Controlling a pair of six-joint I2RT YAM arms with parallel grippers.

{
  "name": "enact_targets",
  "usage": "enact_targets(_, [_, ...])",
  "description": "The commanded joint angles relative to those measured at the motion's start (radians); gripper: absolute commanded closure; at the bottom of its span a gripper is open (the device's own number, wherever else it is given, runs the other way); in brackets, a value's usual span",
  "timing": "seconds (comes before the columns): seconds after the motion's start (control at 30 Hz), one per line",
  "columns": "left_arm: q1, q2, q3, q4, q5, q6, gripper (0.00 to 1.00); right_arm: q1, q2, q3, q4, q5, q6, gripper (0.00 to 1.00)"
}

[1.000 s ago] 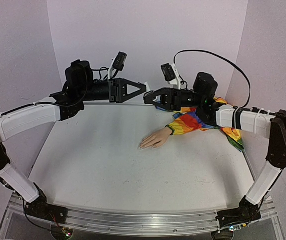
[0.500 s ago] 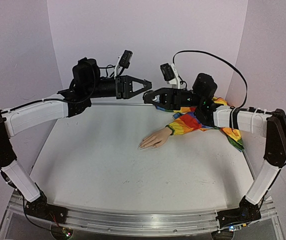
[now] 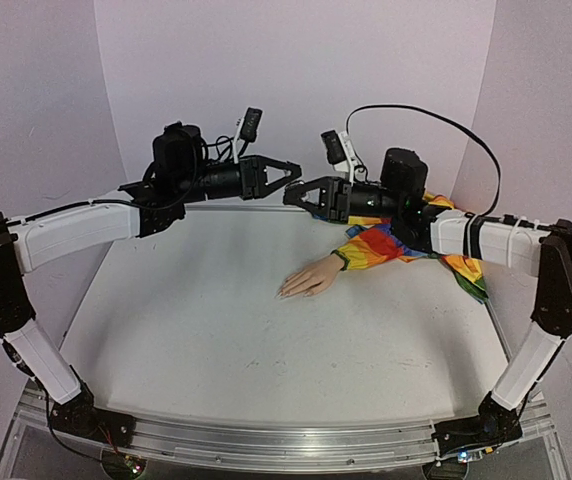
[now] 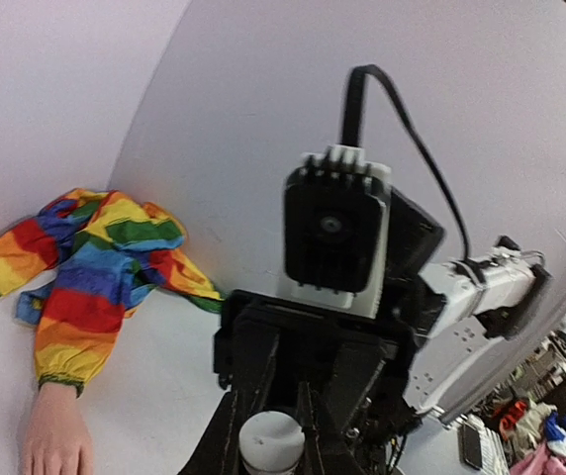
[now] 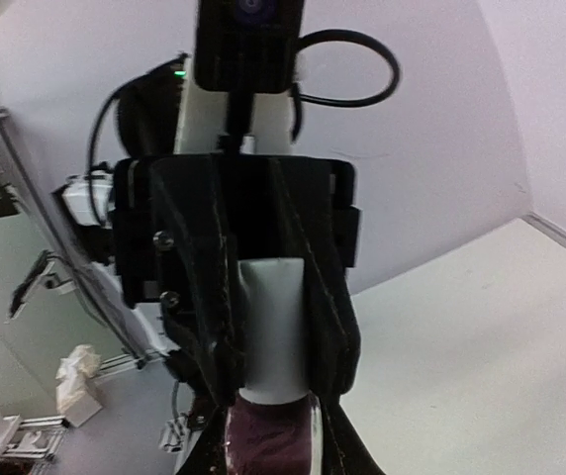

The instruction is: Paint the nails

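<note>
Three lilac walls round white table w/ mannequin hand on it

The left gripper and right gripper, clamped on a white cap and dark bottle, meet at 12 o'clock, barring the far edge. The mannequin hand and sleeve fill centre to 2 o'clock. The table lies open from 5 to 10 o'clock.
</note>
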Motion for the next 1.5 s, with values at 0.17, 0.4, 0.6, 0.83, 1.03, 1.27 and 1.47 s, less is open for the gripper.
enact_targets(0.17, [-0.076, 0.052, 0.192, -0.553, -0.774, -0.033, 1.0, 0.105, -0.066, 0.007, -0.381, 1.294, -0.499, 1.0])
enact_targets(0.4, [-0.084, 0.176, 0.362, -0.765, -0.845, -0.127, 1.0, 0.162, 0.071, 0.074, -0.382, 1.368, -0.45, 1.0])
enact_targets(0.6, [-0.051, 0.072, 0.265, -0.644, -0.636, 0.003, 0.47, 0.094, 0.013, 0.035, -0.336, 0.938, -0.376, 1.0])
enact_targets(0.83, [0.101, -0.125, -0.087, -0.122, -0.061, -0.069, 0.19, -0.02, -0.038, 0.004, -0.264, 0.038, -0.271, 1.0])
enact_targets(1.03, [0.09, -0.124, -0.12, 0.11, 0.231, -0.121, 0.16, -0.02, -0.056, -0.057, 0.036, -0.21, -0.015, 1.0])
enact_targets(1.27, [0.019, -0.041, -0.003, 0.13, 0.295, -0.118, 0.26, -0.017, -0.043, -0.047, 0.164, -0.253, 0.082, 1.0])
enact_targets(1.47, [0.007, 0.011, 0.047, 0.13, 0.29, -0.132, 0.49, -0.016, -0.053, -0.049, 0.18, -0.25, 0.077, 1.0])
